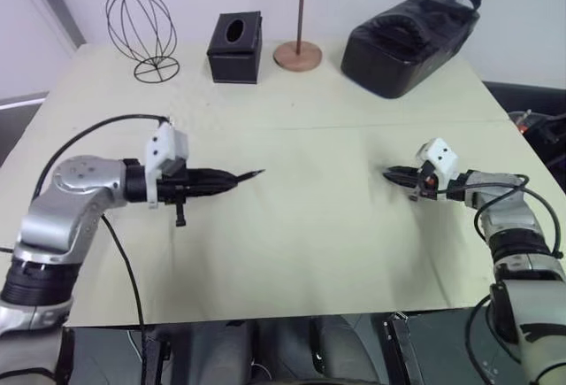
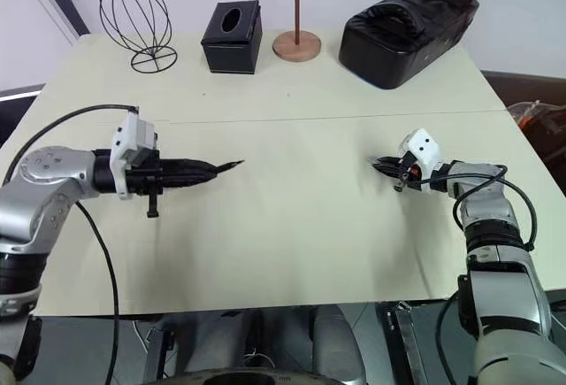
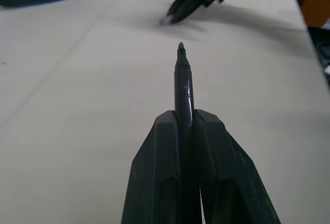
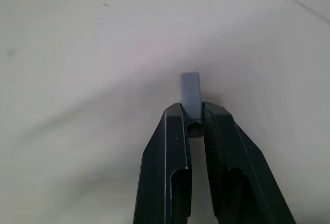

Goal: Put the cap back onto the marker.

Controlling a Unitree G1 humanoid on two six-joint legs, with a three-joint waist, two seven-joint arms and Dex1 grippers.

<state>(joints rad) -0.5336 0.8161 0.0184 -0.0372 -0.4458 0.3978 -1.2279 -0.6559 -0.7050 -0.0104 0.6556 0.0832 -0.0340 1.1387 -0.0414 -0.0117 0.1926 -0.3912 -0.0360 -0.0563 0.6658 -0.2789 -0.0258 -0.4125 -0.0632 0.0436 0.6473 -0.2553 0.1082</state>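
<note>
Pale table lies under 2 raised grippers. Left gripper is clamped on the marker, tip bare, facing the right gripper, which pinches the cap. Both are picked up but well apart; aligning and capping remain.

Bare table between claws — nothing blocks.

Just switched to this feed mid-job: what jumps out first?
The left gripper is shut on the marker, tip pointing across the table toward the right gripper, which pinches the small grey cap. The two are well apart. Along the table's far edge, a bulky black bag stands out.
</note>
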